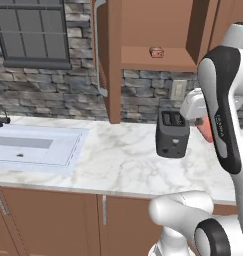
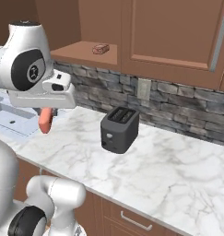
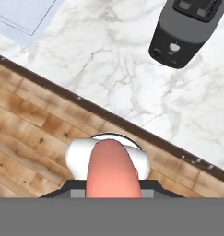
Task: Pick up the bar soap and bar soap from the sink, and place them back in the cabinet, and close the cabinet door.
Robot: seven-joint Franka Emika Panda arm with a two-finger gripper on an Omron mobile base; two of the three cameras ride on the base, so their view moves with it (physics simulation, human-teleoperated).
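The orange bar soap (image 2: 45, 120) hangs from the fingers (image 2: 45, 110), pinched between them and held above the near edge of the marble counter (image 2: 168, 156), left of the dark toaster (image 2: 119, 129). The tan-brown bar soap (image 2: 101, 49) already lies on the open cabinet (image 1: 158, 62) shelf, above and beyond. The cabinet door (image 1: 104, 55) stands open. The sink (image 1: 38, 146) lies far left.
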